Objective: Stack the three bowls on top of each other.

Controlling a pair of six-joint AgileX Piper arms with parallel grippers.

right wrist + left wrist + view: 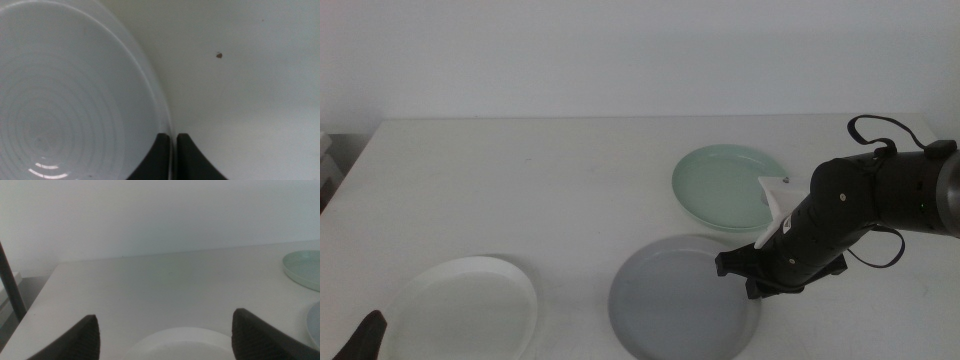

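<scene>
Grey bowl [682, 298] nearest, rim between right gripper [173, 150] fingers, white table [520, 180], pale wall [620, 50]

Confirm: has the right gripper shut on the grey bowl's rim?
Yes. In the right wrist view the right gripper has its jaws pinched on the grey bowl at its rim, with only the thin edge between them.

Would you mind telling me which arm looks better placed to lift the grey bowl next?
The right. Its end effector is clamped on the grey bowl's rim beside the mint green bowl. The left end effector waits open by the white bowl, across the table.
</scene>
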